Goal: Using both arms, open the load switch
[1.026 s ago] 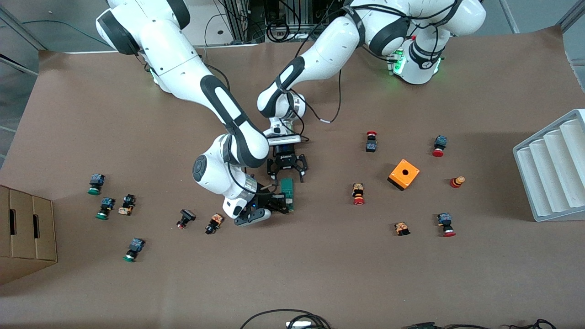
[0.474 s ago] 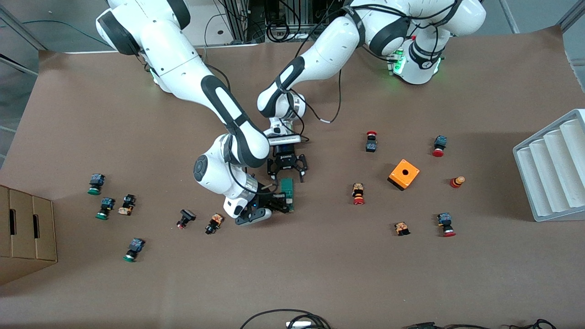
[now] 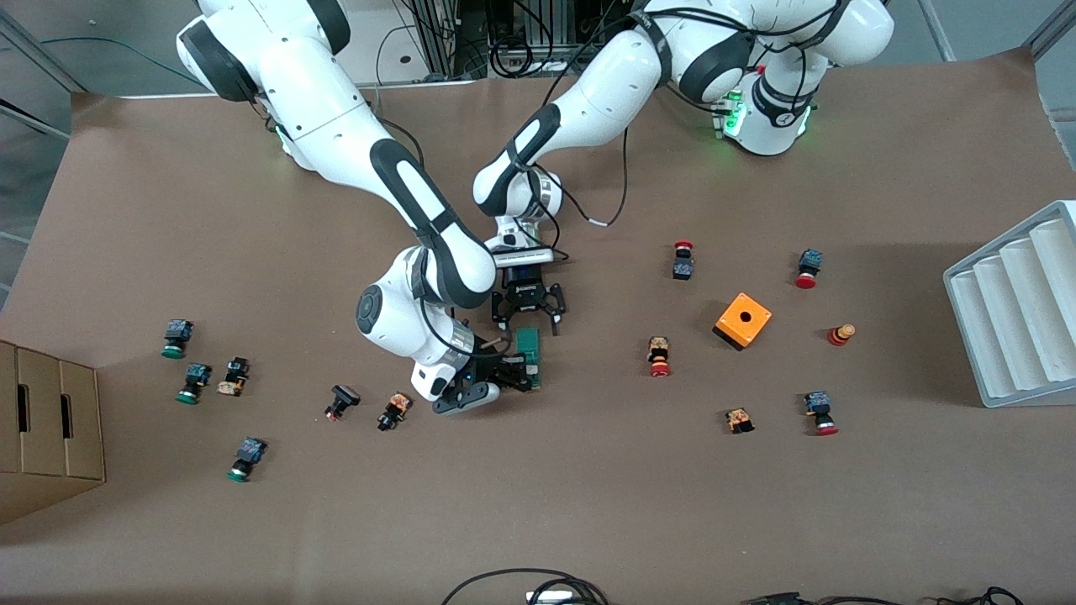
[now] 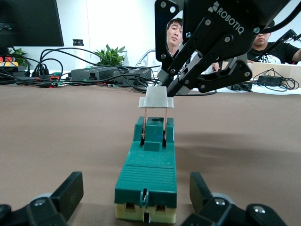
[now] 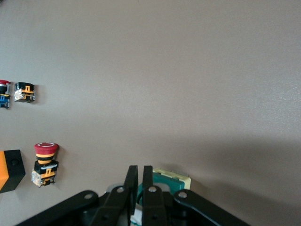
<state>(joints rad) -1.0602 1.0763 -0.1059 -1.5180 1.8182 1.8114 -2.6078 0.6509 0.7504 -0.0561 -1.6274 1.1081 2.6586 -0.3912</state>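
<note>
Green load switch (image 3: pixel 528 356) on brown table (image 3: pixel 588 504), right gripper (image 3: pixel 514 372) fingers pinching its white lever (image 4: pixel 156 98), left gripper (image 3: pixel 528 318) fingers spread around its end.

The left gripper (image 3: pixel 529 319) sits at mid-frame in the front view, fingers spread wide. Just below it, the right gripper (image 3: pixel 514 370) is pinched closed.
</note>
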